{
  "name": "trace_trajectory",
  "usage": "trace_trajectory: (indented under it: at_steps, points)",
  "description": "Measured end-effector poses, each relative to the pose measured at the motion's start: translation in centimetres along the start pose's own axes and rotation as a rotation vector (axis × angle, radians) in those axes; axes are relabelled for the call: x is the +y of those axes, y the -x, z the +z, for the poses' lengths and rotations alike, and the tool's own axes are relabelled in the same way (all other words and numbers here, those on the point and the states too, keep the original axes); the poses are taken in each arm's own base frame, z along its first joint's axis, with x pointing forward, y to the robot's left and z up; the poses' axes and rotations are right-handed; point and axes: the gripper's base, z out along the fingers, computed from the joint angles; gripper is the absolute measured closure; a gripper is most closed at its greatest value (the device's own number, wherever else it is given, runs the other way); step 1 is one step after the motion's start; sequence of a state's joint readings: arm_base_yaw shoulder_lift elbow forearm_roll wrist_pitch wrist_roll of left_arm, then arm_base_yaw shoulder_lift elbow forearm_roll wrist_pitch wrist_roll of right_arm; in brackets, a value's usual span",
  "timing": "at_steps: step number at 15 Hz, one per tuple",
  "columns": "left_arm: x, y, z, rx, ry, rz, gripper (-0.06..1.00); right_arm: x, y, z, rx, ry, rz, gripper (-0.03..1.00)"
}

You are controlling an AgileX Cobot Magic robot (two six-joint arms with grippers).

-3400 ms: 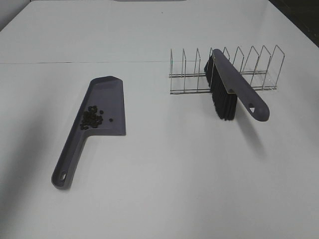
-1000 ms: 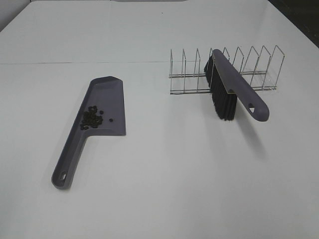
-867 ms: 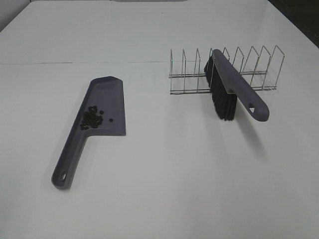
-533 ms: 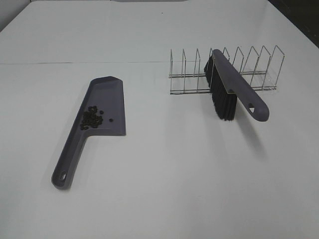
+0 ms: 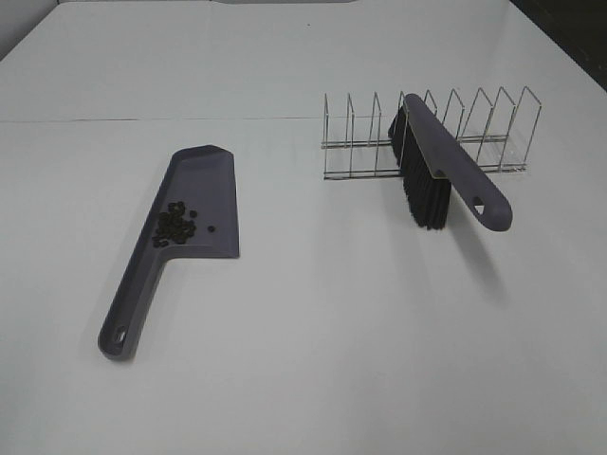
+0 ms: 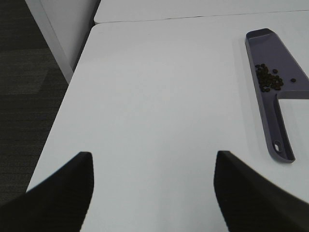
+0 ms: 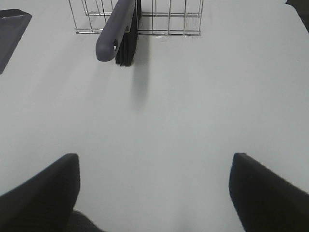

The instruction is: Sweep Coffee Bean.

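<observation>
Nothing has moved since the earlier frames: dustpan, beans, brush and rack all lie exactly as before, and neither arm has entered the overhead view.

Taking the dustpan (image 5: pixel 185 227) as the landmark, nearest the camera is its handle, pointing toward the robot's side of the table (image 5: pixel 313 360). The left gripper (image 6: pixel 152 193) hangs over bare table well short of that handle, jaws spread wide and empty. The right gripper (image 7: pixel 152 193) is likewise wide apart and empty, well off to the dustpan's right. Further on, the coffee beans (image 5: pixel 174 226) sit clustered inside the dustpan, at the corner where handle meets blade, one bean (image 5: pixel 211 227) lying slightly apart. Beyond and to the right, the brush (image 5: pixel 446 175) leans in the wire rack (image 5: pixel 427 142), bristles down.

The beans look already collected, so the main risk is in lifting: tilting the dustpan blade-down could roll them out over its open front edge, and a clumsy approach could knock the handle and scatter them.
</observation>
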State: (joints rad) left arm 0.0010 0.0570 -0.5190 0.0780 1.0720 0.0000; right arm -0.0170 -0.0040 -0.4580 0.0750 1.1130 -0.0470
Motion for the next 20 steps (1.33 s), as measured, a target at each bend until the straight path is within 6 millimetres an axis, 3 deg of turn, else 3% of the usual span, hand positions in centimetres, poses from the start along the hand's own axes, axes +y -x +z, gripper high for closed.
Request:
trace_trajectory:
  at_steps: [20]
  points:
    - [-0.03, 0.0, 0.0, 0.0, -0.004, -0.002, 0.3, 0.02, 0.0, 0.0, 0.0, 0.002, 0.001, 0.25]
